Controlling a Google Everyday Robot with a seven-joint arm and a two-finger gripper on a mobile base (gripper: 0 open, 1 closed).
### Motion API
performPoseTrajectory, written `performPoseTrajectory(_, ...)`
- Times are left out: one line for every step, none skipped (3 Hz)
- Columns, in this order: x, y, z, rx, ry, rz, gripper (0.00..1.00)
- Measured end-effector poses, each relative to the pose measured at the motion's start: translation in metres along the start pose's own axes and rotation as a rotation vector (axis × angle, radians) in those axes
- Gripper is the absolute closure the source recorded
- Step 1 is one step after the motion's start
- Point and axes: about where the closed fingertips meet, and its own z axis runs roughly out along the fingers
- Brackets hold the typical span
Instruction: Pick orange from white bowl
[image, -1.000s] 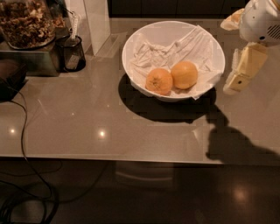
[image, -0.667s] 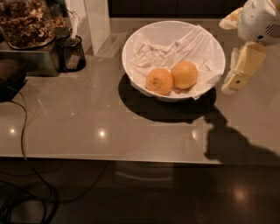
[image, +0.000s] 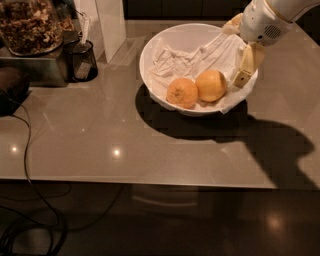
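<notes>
Cream-coloured tool (image: 246, 66) hangs off the white arm at the right rim of the white bowl (image: 146, 75), just beside the orange (image: 211, 85) and, as far as I can see, not touching it. It's wide open; the orange lies free in the bowl, so nothing is held.

Nearest: dark cable (image: 30, 200) trailing off the front-left edge, prob. kept to that side, away from the arm's reach. Next the grey counter (image: 125, 145), glossy, w/ 2 light glints.

On it sits the bowl, lined w/ crumpled white cloth (image: 185, 62), likely there to stop fruit rolling. The 2 fruits rest at the near side of the bowl, touching: the orange on the right, a deeper-orange fruit (image: 182, 93) on the left. Coming in from the right looks sensible, since the target is the right-hand 1 and the neighbour stays clear.

Further back, left: black mesh cup (image: 82, 61), glass jar of brown bits (image: 30, 25), white upright block (image: 111, 25).

No brand, label or writing readable anywhere.
</notes>
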Motion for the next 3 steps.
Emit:
performPoseTrajectory(0.0, -0.011, 0.008, 0.001, -0.016, 0.001, 0.13)
performPoseTrajectory(-0.001, -0.011, 0.009, 0.001, -0.016, 0.0, 0.15)
performPoseTrajectory(-0.001, -0.015, 0.025, -0.032, -0.031, 0.004, 0.14)
